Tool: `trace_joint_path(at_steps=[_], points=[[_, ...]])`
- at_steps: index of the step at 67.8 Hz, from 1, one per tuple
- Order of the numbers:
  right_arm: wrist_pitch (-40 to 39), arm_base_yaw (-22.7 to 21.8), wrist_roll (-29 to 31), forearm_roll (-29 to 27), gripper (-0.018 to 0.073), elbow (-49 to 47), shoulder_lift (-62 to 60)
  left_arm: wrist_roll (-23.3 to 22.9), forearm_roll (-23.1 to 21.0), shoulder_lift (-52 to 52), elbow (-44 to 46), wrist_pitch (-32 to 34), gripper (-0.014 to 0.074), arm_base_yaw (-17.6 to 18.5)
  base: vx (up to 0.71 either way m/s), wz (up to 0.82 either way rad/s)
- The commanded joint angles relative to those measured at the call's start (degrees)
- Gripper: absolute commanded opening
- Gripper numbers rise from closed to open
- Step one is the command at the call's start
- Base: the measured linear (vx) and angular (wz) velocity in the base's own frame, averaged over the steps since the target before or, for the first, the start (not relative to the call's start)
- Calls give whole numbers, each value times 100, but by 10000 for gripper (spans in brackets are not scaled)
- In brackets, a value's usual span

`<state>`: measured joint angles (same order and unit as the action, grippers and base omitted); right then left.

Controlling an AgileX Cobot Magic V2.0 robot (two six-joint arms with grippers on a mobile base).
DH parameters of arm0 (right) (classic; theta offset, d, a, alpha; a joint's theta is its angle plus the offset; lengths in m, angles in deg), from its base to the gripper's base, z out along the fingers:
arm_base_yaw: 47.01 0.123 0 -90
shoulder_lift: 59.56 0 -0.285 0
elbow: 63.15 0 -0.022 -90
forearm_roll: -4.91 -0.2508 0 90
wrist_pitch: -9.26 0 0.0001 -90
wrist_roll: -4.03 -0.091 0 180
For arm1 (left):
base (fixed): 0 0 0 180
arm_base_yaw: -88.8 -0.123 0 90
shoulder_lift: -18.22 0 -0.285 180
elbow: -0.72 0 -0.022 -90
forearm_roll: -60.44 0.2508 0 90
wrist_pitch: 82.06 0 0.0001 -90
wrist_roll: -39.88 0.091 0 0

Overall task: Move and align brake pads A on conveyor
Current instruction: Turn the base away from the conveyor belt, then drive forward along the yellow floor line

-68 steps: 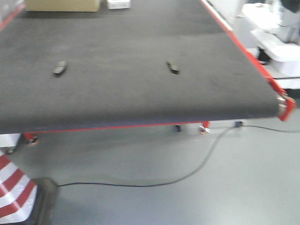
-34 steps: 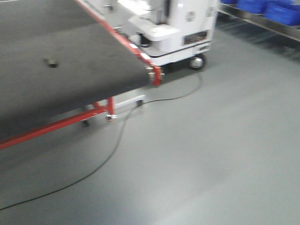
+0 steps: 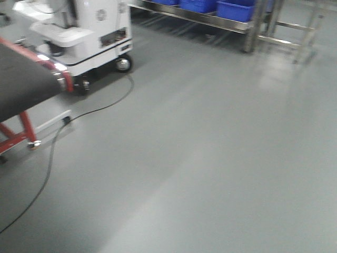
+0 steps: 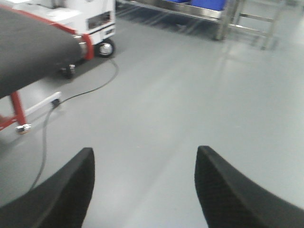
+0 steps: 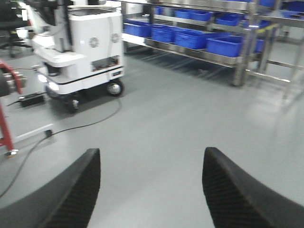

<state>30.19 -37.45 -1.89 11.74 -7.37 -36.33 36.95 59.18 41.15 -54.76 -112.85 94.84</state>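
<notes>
Exterior front-facing view: one corner of the conveyor point(image 3: 21, 84) enters at the left edge, its dark matte belt ending in a metal end roller point(image 3: 60, 80) capped in red; a red frame leg point(image 3: 27, 125) stands beneath it on the grey floor point(image 3: 221, 158); a black cable point(image 3: 95, 109) runs from the lower left, past the leg, towards a white wheeled machine point(image 3: 97, 29) in the upper left, which stands just beyond the belt's end; a steel shelf point(image 3: 253, 23) carrying blue bins point(image 3: 234, 9) crosses the top of the frame. Left wrist-mounted view: the left gripper point(image 4: 145, 156) occupies the bottom of the frame, its two dark textured fingers point(image 4: 66, 194) spread wide with only bare floor showing between them; the conveyor lies in the upper left, well apart from the gripper, with the cable curving below it. Right wrist-mounted view: the right gripper point(image 5: 152, 156) is likewise spread wide, its fingers point(image 5: 232, 194) holding nothing, floor visible in the gap; the white wheeled machine stands in the upper left, the blue bins line the shelf across the top, and a strip of red conveyor frame shows at the far left edge; a small black box point(image 5: 31, 99) lies on the floor beside the machine. The brake pads A fall outside all three views, so their place on the belt cannot be told.
</notes>
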Motion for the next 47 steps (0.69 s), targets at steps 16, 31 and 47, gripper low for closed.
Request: trace_joint_path(at_steps=[16,31,47], points=[[-428,-23,-12,61,453,-152,58,-1,-38,42,135,403,449,25,-17,-68],[-428,-23,-12,61,453,-152,58,-1,-38,42,135,397,449,25,-14,-75],[-428,-23,-12,61,453,-152,58,-1,-38,37,135,402,449,25,-7,-93]])
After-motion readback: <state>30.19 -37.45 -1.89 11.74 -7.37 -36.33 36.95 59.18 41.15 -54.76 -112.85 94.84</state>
